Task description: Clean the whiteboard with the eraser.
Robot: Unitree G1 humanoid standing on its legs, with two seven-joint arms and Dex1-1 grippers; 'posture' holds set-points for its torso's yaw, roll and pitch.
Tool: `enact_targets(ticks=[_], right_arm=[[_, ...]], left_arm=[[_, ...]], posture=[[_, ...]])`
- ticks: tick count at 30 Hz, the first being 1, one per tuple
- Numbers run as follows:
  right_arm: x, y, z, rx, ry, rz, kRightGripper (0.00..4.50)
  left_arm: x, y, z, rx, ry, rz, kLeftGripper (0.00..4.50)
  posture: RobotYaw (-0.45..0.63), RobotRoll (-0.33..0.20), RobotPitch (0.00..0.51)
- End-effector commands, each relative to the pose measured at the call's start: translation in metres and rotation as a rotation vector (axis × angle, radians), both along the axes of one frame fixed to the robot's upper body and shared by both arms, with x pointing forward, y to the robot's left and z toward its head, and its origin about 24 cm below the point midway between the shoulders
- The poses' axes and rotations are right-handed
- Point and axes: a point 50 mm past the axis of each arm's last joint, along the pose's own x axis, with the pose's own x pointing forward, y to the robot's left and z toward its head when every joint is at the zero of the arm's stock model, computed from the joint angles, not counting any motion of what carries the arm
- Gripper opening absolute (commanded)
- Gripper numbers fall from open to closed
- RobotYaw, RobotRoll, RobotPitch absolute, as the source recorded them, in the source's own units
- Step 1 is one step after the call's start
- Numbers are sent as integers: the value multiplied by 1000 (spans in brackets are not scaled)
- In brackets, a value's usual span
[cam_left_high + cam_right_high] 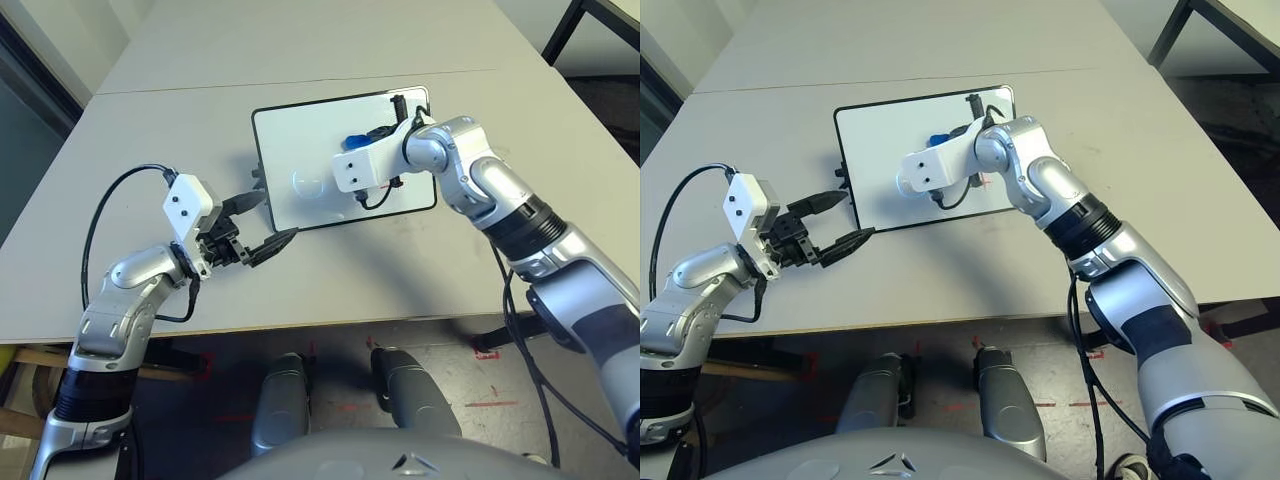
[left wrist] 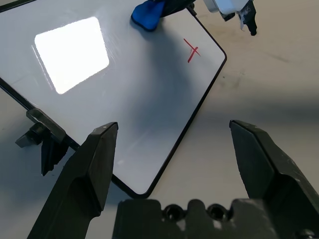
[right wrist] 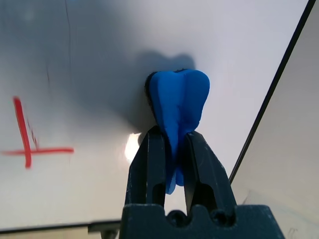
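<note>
**Right gripper pinches eraser on whiteboard**

Right gripper (image 3: 173, 149) has its two black fingers pressed against the sides of the blue eraser (image 3: 178, 107), squeezing it in the middle so the block bulges past the fingertips. The eraser's far end rests on the glossy face of the whiteboard (image 1: 300, 150), toward the board's 1 o'clock corner as seen from the head camera, where the blue shows just beside the white wrist housing (image 1: 362, 166). A red cross mark (image 3: 27, 142) sits on the board near the eraser, apart from it and unwiped; from the left wrist the same cross (image 2: 192, 50) lies close to the board's black-framed edge.

The whiteboard lies flat on the grey table (image 1: 180, 110), around the middle, its thin black frame and a small side knob (image 2: 42, 137) visible at its 9 o'clock edge.

Left gripper (image 1: 253, 224) hovers at 7 o'clock of the board, just off its corner, fingers spread wide with nothing between them.
</note>
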Motion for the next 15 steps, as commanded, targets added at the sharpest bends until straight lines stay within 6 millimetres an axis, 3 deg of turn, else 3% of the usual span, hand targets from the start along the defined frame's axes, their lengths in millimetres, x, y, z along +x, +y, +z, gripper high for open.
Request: enact_targets(ticks=[1, 8, 15], right_arm=[[7, -19, 0, -26, -3, -74, 300], [12, -44, -2, -54, -6, -148, 274], [12, -37, -5, -46, -10, -132, 267]], left_arm=[[0, -2, -1, 10, -3, -10, 4500], [2, -3, -1, 10, -5, -15, 4500], [3, -4, 0, 11, -8, -19, 4500]], posture=[[-66, 0, 108], [-69, 0, 107], [-72, 0, 102]])
